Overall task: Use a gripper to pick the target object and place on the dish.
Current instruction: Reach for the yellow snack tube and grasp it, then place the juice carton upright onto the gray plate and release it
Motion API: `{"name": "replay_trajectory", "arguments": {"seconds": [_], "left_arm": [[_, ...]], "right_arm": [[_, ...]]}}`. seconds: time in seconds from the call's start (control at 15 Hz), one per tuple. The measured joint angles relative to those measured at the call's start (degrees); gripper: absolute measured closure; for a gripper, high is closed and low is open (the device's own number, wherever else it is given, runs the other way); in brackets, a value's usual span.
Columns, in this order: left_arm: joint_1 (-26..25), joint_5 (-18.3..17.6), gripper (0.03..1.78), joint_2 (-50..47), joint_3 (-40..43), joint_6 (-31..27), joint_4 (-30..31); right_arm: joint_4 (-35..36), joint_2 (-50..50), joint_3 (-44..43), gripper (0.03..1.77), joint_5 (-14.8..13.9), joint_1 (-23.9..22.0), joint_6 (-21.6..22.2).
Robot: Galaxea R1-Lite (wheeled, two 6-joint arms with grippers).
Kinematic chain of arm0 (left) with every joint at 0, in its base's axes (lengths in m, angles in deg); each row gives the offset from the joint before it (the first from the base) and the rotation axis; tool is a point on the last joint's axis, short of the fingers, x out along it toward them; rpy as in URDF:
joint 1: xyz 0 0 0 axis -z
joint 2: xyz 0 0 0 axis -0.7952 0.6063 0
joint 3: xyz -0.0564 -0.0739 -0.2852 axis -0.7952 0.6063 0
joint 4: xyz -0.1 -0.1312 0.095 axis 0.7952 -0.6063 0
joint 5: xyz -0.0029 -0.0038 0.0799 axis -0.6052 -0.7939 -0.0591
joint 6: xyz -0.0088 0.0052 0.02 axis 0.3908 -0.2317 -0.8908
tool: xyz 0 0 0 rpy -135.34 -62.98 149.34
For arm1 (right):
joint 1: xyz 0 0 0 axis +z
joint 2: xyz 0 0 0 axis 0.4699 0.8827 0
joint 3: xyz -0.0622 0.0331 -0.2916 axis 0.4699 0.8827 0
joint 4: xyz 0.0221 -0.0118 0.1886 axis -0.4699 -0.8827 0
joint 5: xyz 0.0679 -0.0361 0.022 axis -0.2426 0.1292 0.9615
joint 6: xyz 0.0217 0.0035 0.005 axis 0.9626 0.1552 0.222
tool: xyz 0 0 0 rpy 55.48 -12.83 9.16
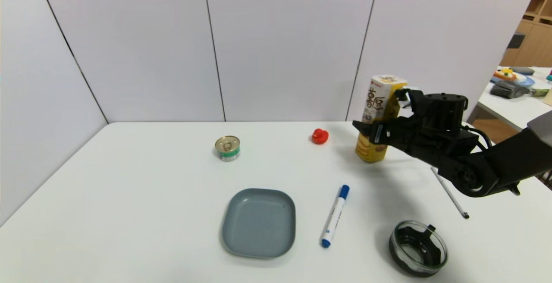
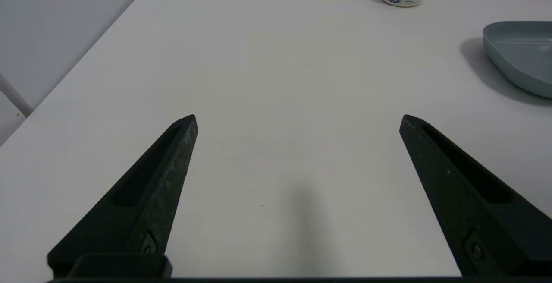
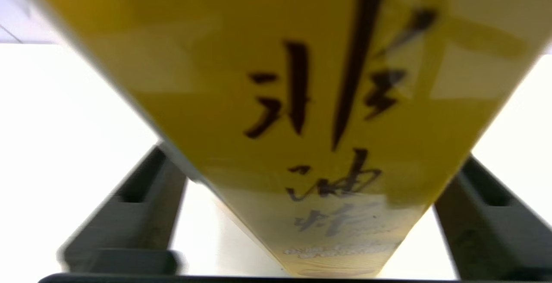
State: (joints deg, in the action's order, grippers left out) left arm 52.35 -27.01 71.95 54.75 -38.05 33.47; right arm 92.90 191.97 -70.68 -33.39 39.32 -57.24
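Observation:
The target object (image 1: 379, 102), a tall yellow-and-white snack box with brown characters, stands upright on the table at the back right. My right gripper (image 1: 381, 114) reaches in from the right and straddles it at mid-height. In the right wrist view the box (image 3: 302, 102) fills the space between the fingers (image 3: 142, 201), which are close to its two sides; I cannot see whether they touch it. The grey-blue dish (image 1: 258, 222) lies empty near the front middle, well to the left of the box. My left gripper (image 2: 297, 119) hovers open over bare table, with the dish's edge (image 2: 517, 54) off to one side.
A small tin can (image 1: 227, 148) and a red toy (image 1: 320, 136) sit at the back. A blue-capped marker (image 1: 334, 216) lies right of the dish. A round black bowl with a glass rim (image 1: 418, 248) sits at the front right, and a thin pen (image 1: 450, 193) lies under the right arm.

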Motion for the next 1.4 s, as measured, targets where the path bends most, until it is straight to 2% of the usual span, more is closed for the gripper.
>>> {"name": "replay_trajectory", "arguments": {"seconds": [0.2, 0.4, 0.87, 1.07, 1.27, 1.4], "left_arm": [[0.0, 0.0, 0.12, 0.0, 0.0, 0.0, 0.0], [0.0, 0.0, 0.12, 0.0, 0.0, 0.0, 0.0], [0.0, 0.0, 0.12, 0.0, 0.0, 0.0, 0.0], [0.0, 0.0, 0.12, 0.0, 0.0, 0.0, 0.0], [0.0, 0.02, 0.12, 0.0, 0.0, 0.0, 0.0], [0.0, 0.02, 0.12, 0.0, 0.0, 0.0, 0.0]], "right_arm": [[0.04, 0.0, 0.06, 0.79, 0.04, 0.01, -0.01], [0.39, -0.02, 0.33, 0.98, 0.04, 0.01, -0.01], [-1.43, -2.39, 0.35, 0.98, 0.15, 0.39, -1.61], [-4.41, -6.5, 0.11, 0.98, 0.66, 0.84, -4.33], [-10.36, -13.03, -0.22, 0.98, 1.3, 2.55, -8.42], [-15.85, -17.97, -0.61, 0.98, 1.74, 6.07, -9.23]]}}
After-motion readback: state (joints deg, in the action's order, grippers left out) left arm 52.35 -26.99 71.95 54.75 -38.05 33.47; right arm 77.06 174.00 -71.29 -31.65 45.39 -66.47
